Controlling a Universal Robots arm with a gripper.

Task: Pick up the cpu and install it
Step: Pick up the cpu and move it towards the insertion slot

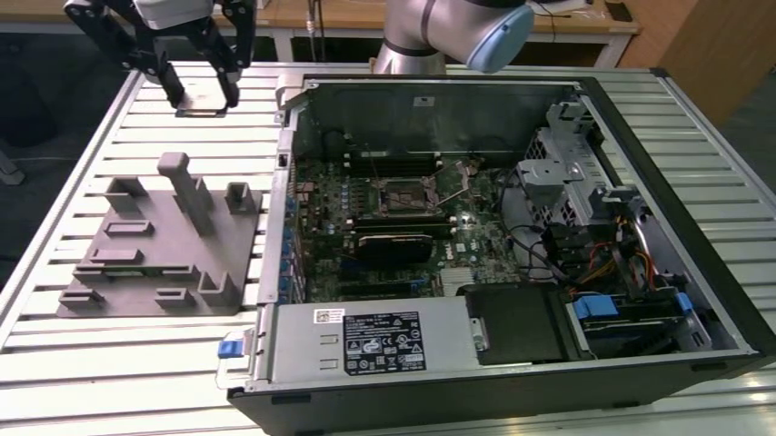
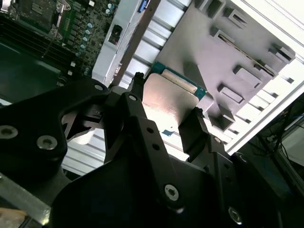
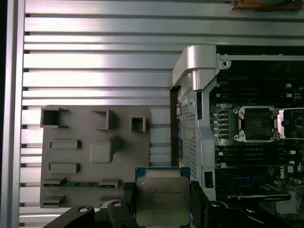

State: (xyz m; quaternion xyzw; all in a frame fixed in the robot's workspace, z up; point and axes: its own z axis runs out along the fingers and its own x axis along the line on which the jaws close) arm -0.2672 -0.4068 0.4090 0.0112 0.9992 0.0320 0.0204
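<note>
hand [image 1: 200, 91]: clamped on the cpu [image 3: 161, 200], fingers pinching two opposite edges, lid up to keep it level | place: aloft near the worktop [image 1: 85, 154] far edge, beyond the grey holder tray [image 1: 145, 245], beside the open computer case [image 1: 679, 227] | socket [image 3: 256, 124]: frame open, looks empty | step: carrying, judged
</note>
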